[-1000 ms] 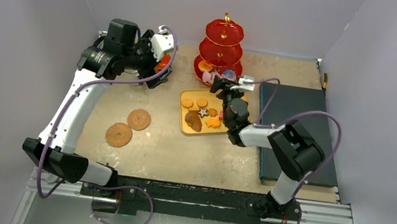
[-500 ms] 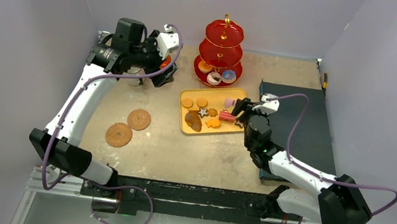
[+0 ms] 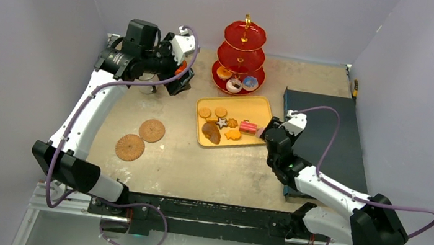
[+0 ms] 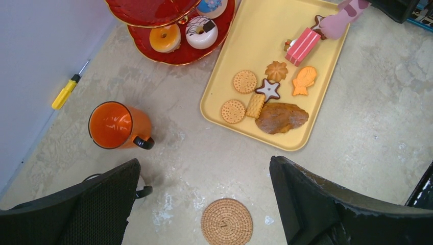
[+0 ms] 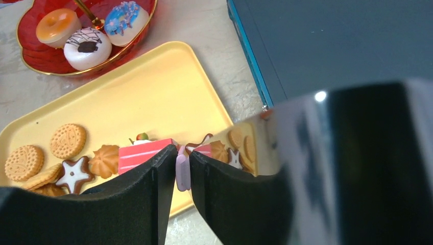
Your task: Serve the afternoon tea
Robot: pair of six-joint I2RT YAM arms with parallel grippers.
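Observation:
Pink-tipped metal tongs are held in my right gripper, which is part open around them and sits at the right edge of the yellow tray. Biscuits, a star, a croissant and a pink cake slice lie on the tray. The red three-tier stand holds donuts on its bottom tier. High at the back left hangs my left gripper, open and empty, beside the orange mug. A white mug is mostly hidden under its left finger. Two round brown coasters lie left of the tray.
A dark blue board covers the table's right side, close to my right arm. A yellow-handled screwdriver lies by the back wall near the orange mug. Grey walls close in the left, back and right.
My right gripper has drawn back from the stand's bottom tier to the tray's right edge, carrying the pink-tipped tongs. The left arm shifted slightly at first, then stayed still.

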